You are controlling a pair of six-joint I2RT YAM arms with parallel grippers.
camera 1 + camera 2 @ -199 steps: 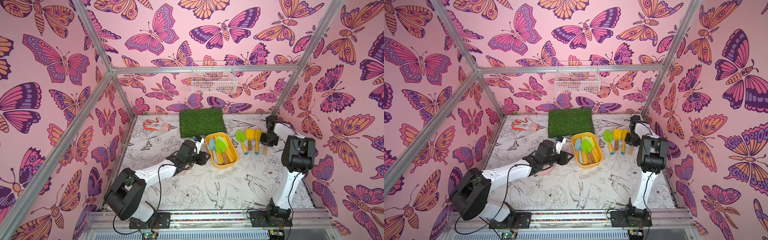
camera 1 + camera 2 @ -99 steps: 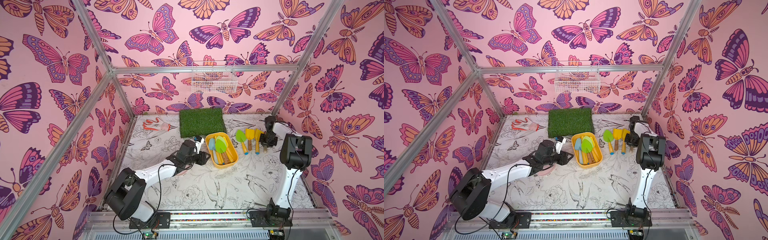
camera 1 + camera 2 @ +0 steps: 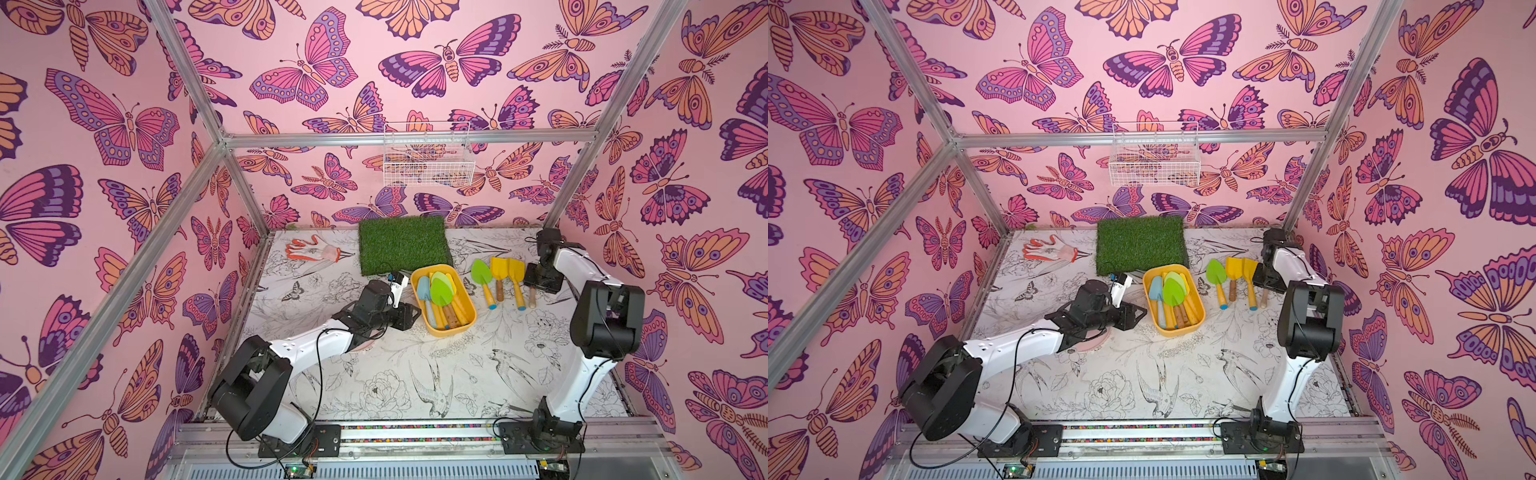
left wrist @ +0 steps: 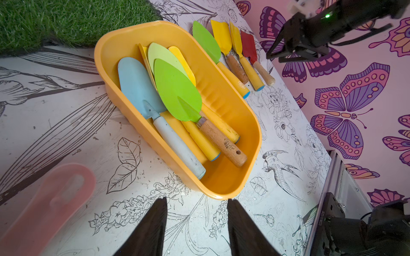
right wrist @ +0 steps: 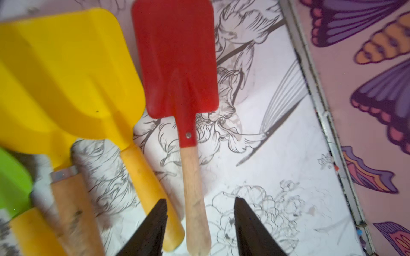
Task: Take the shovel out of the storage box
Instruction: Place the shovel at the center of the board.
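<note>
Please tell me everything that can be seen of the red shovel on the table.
The red shovel has a flat, squarish blade with rounded corners, seemingly painted metal, whose socket is fixed by a small screw to a pale wooden handle. It lies flat on the printed table, outside the storage box, close beside a yellow shovel. The right gripper has open jaws on either side of the handle's end, not clamping it.

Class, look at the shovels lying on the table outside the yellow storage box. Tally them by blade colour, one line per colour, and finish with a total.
Green shovel: 1
Yellow shovels: 2, the wooden-handled one and the yellow-handled one
Red shovel: 1
Total: 4
</note>
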